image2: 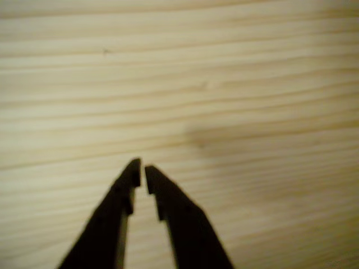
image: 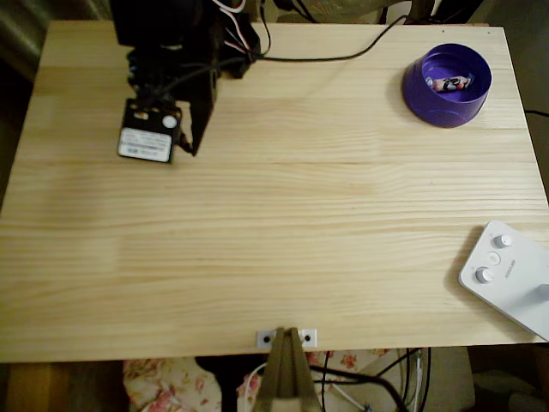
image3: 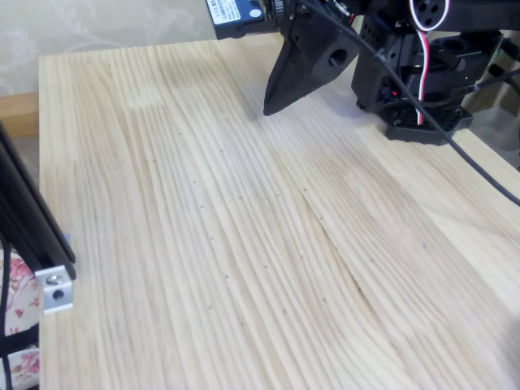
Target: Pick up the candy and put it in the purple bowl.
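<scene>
In the overhead view, the black arm sits at about ten o'clock on the pale wooden counter, its hand pointing down toward six o'clock with nothing in it. The wrist view shows the hand with its two dark fingers drawn nearly together, a thin gap between the tips, over bare wood grain. In the fixed view the hand hangs tip-down just above the counter.

Toward two o'clock in the overhead view stands the purple bowl. The candy lies inside it on the flat bottom, its long axis running roughly nine to three o'clock. At four o'clock rests a white device with round knobs.
</scene>
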